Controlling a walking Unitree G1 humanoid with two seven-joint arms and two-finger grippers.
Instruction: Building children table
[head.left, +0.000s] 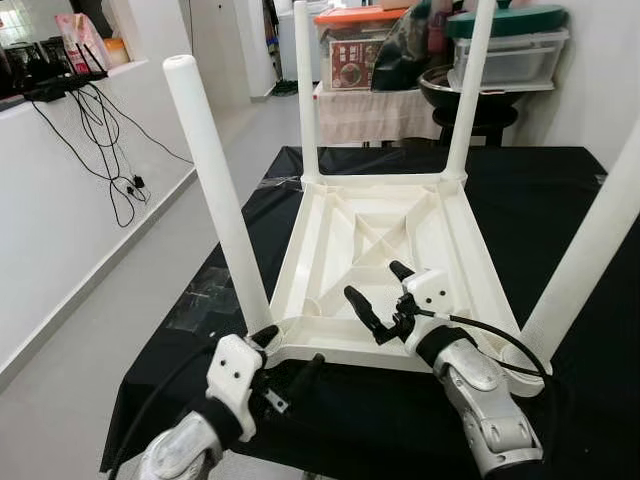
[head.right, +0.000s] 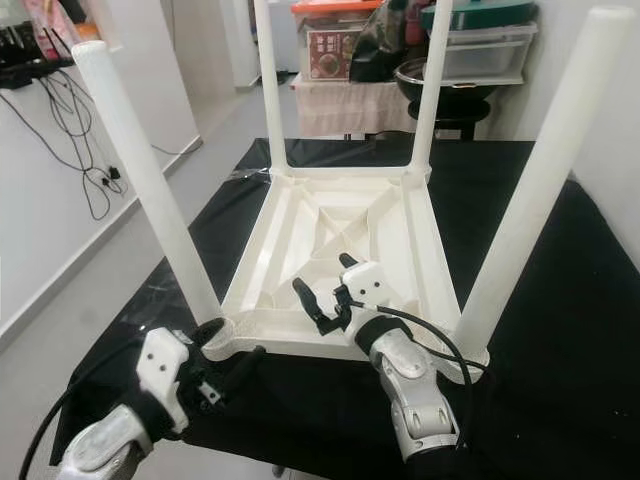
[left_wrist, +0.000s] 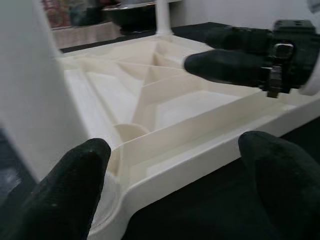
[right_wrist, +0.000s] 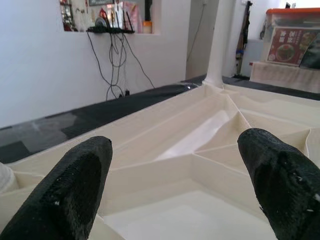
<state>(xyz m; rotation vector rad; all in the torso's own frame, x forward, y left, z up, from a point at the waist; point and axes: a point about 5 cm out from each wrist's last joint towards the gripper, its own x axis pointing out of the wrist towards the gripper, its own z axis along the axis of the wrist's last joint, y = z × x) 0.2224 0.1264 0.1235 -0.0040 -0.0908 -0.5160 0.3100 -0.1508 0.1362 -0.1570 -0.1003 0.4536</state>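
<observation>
The white table (head.left: 380, 250) is lying upside down, four legs pointing up. Right gripper (head.left: 378, 298) is hovering released above its ribs; left gripper (head.left: 285, 362), also released, at its near corner.

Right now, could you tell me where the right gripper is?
The right gripper hovers open over the near edge of the upturned table, between its two near legs.

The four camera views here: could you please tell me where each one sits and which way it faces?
Left eye view: on the head, looking down at the upturned table on a black cloth; both arms show.
Right eye view: same scene, same arms.
Left wrist view: past the open left claw at the table's near edge and the right claw.
Right wrist view: past the open right claw across the table's ribbed underside.
</observation>
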